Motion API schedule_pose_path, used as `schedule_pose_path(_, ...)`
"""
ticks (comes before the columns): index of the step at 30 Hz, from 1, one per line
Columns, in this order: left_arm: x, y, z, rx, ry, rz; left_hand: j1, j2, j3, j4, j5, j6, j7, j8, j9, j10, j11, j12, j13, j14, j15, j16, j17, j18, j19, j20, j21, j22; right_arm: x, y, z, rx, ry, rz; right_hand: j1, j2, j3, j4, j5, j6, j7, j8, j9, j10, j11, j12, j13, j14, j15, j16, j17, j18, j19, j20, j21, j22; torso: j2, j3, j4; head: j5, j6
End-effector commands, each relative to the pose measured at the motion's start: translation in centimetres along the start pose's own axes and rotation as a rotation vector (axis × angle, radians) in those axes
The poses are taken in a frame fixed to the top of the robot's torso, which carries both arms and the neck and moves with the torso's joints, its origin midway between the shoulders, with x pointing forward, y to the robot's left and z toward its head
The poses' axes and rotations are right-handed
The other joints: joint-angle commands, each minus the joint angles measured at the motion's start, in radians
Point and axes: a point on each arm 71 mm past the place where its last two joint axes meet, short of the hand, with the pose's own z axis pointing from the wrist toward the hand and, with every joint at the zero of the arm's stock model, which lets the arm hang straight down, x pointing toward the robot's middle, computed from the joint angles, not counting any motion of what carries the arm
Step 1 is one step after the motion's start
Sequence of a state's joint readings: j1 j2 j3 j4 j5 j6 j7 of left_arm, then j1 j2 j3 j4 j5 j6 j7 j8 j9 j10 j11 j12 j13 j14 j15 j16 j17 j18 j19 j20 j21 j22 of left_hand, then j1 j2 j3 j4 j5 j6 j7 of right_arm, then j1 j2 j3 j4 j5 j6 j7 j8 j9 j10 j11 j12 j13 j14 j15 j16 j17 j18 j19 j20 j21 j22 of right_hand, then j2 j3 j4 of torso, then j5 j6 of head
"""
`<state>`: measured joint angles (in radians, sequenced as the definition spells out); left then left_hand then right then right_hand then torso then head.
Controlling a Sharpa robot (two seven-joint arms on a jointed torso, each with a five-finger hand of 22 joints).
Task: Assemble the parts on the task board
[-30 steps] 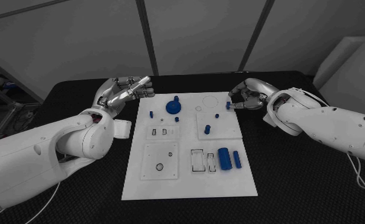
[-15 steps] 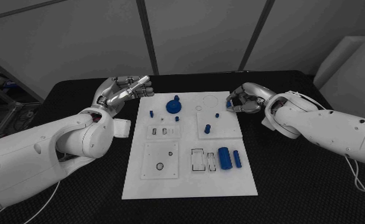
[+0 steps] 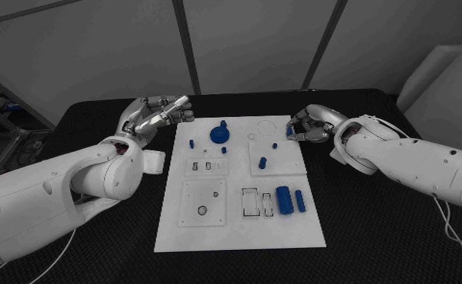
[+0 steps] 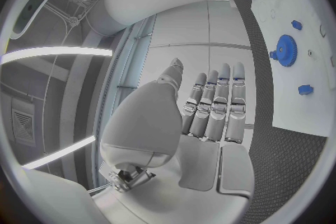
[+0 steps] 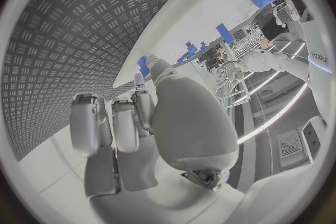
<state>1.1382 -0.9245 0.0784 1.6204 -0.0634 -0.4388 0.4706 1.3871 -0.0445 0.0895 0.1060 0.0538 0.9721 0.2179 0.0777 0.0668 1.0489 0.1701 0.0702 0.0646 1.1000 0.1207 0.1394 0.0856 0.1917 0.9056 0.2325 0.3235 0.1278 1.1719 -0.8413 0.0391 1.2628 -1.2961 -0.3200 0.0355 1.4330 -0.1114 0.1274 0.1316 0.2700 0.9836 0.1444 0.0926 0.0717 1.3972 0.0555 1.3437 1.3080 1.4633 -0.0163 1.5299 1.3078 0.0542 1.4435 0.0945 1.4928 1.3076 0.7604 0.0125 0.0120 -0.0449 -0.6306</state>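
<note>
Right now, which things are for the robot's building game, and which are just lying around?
For the job:
task board
blue gear
big blue cylinder
thin blue bar
small blue piece pinched in the right hand
left hand, holding nothing

Just there:
black table
grey wall panels

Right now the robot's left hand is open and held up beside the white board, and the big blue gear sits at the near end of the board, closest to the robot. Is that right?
Not quite. The blue gear sits at the far end of the white board, away from the robot, as the head view shows. The rest holds: the left hand is open, holding nothing, beside the board.
</note>
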Motion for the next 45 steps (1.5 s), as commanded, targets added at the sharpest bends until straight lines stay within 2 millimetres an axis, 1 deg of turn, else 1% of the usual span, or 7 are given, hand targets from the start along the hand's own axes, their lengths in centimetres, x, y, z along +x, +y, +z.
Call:
schedule_pose_path(1,0.11,-0.15,0.03,0.012,0.014,0.0,0.002,0.008,0.0,-0.004,-0.006,0.003,0.005,-0.007,0.0,0.002,0.001,-0.003,0.0,-0.002,0.004,-0.006,-0.001,-0.01,0.005,0.0,-0.003,-0.001,0.0,0.04,0.08,-0.002,0.003,-0.004,0.002,0.008,0.009,0.0,-0.004,0.007,0.002,0.007,0.001,0.003,0.004,0.006,0.009,0.086,0.005,-0.002,0.172,-0.011,0.001,0.004,-0.002,0.068,0.0,-0.0001,0.0006,0.0,0.0)
schedule_pose_path(7,0.06,-0.13,0.04,0.011,0.013,0.0,0.002,0.008,0.0,-0.004,-0.006,0.003,0.005,-0.007,0.0,0.002,0.001,-0.003,0.0,-0.002,0.004,-0.006,-0.001,-0.01,0.005,0.0,-0.003,-0.001,0.03,0.0,0.2,0.0,0.002,-0.005,0.004,0.014,0.015,-0.001,-0.009,0.015,0.002,0.009,0.002,0.005,0.005,0.009,0.013,0.087,0.005,-0.001,0.173,-0.011,0.002,0.005,-0.001,0.07,0.0,0.0003,0.0,0.0,0.001)
schedule_pose_path(12,0.04,-0.12,0.06,0.011,0.012,0.0,0.002,0.008,0.0,-0.004,-0.006,0.003,0.005,-0.007,0.0,0.002,0.001,-0.003,0.0,-0.002,0.004,-0.006,-0.001,-0.01,0.005,0.0,-0.003,-0.001,0.05,-0.09,0.27,0.003,0.003,-0.005,0.01,0.029,0.035,-0.007,-0.02,0.052,-0.002,0.025,0.007,0.009,0.001,0.014,0.019,0.087,0.004,-0.001,0.175,-0.011,0.003,0.004,-0.001,0.072,0.0,0.0003,-0.0007,-0.002,0.0)
schedule_pose_path(26,0.02,-0.09,0.05,0.008,0.012,0.0,0.001,0.009,0.0,-0.005,-0.006,0.001,0.007,-0.009,0.0,0.0,0.002,-0.005,0.0,-0.001,0.005,-0.008,-0.001,-0.01,0.005,0.0,-0.004,-0.002,0.27,0.32,0.46,-0.006,0.01,0.0,0.004,0.029,0.043,-0.01,-0.031,0.076,-0.009,0.034,0.008,0.013,-0.004,0.019,0.025,0.087,-0.001,0.0,0.177,-0.012,0.005,0.001,0.0,0.074,0.0,-0.0001,0.0005,-0.003,-0.003)
schedule_pose_path(32,0.02,-0.09,0.05,0.008,0.012,0.0,0.001,0.009,0.0,-0.005,-0.006,0.001,0.007,-0.009,0.0,0.0,0.002,-0.005,0.0,-0.001,0.005,-0.008,-0.001,-0.01,0.005,0.0,-0.004,-0.002,0.28,0.31,0.5,0.002,0.007,0.004,-0.008,0.02,0.04,-0.008,-0.035,0.078,-0.011,0.034,0.007,0.012,-0.006,0.017,0.022,0.087,-0.003,-0.001,0.175,-0.011,0.005,-0.001,0.0,0.074,0.0,0.0001,0.0003,-0.002,-0.003)
schedule_pose_path(40,-0.01,-0.08,0.04,0.006,0.012,0.001,0.001,0.009,0.0,-0.005,-0.006,0.0,0.008,-0.009,-0.001,-0.002,0.003,-0.005,0.0,-0.001,0.005,-0.008,-0.001,-0.01,0.006,0.0,-0.004,-0.002,0.32,0.3,0.56,0.014,0.005,0.006,-0.034,-0.003,0.028,-0.002,-0.048,0.037,0.0,0.011,-0.002,-0.01,0.003,-0.009,-0.005,0.085,0.003,-0.005,0.168,-0.009,-0.002,0.001,-0.005,0.064,0.0,0.0003,0.0003,-0.003,-0.002)
schedule_pose_path(45,0.0,-0.07,0.05,0.005,0.012,0.0,0.001,0.009,0.0,-0.005,-0.006,0.0,0.008,-0.009,-0.001,-0.002,0.003,-0.005,0.0,-0.001,0.005,-0.008,-0.001,-0.01,0.006,0.0,-0.004,-0.002,0.33,0.35,0.6,0.016,0.002,0.006,-0.039,-0.008,0.024,-0.001,-0.052,0.017,0.005,0.002,-0.004,-0.016,0.007,-0.017,-0.013,0.084,0.007,-0.007,0.164,-0.008,-0.005,0.005,-0.008,0.058,0.0,0.0002,0.0003,-0.003,-0.002)
